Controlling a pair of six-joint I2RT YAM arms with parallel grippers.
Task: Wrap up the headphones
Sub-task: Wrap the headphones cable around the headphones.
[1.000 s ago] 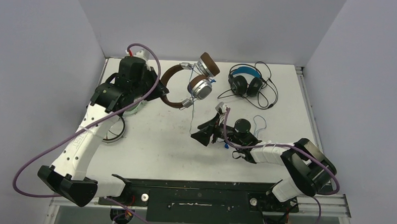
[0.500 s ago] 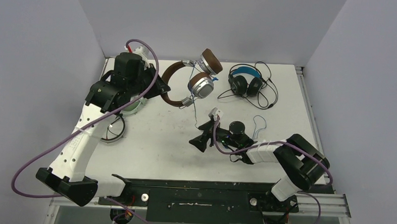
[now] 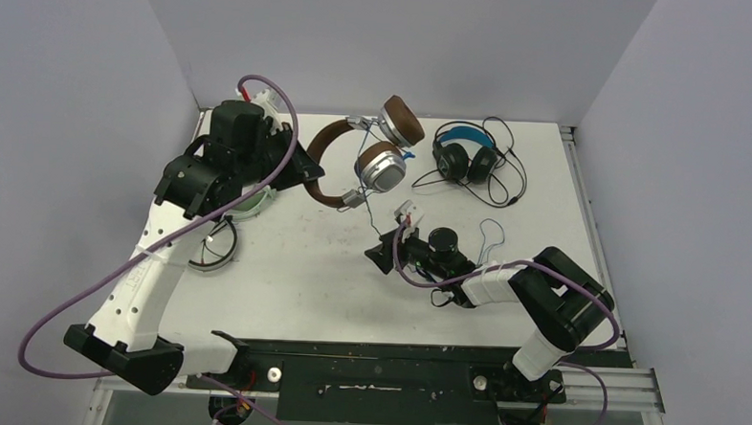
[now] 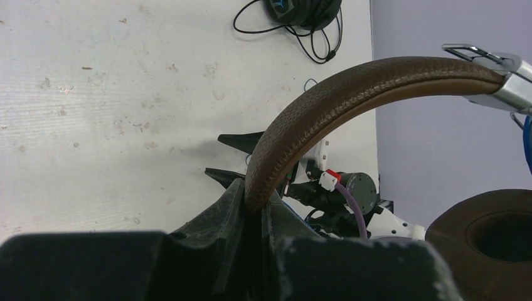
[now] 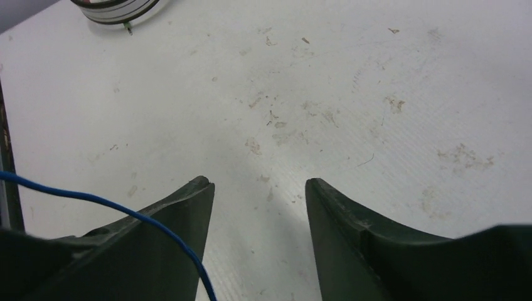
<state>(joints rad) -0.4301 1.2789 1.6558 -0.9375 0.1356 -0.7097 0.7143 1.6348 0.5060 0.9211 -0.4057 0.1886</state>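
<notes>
Spotted brown padded over-ear headphones [image 3: 381,165] around 11 o'clock, headband [image 4: 351,88] pinched tight in left gripper [image 4: 254,202]. Found right gripper [image 5: 258,188] jaws apart, holding nothing, thin blue cord [image 5: 94,199] maybe draped over one finger [image 5: 166,219].

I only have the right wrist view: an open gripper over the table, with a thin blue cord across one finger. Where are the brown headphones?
Observer: The left gripper is shut on the headband of the brown headphones, holding them raised above the table, slightly left of centre.
Operator: Where does this blue cord lead?
Observer: From above, it seems to drop from the brown pair to the right gripper. A blue loop lies on the table to that gripper's right.
Operator: Anything else nearby?
Observer: A black headset with a blue headband sits farther back, its cord loose around it.
</notes>
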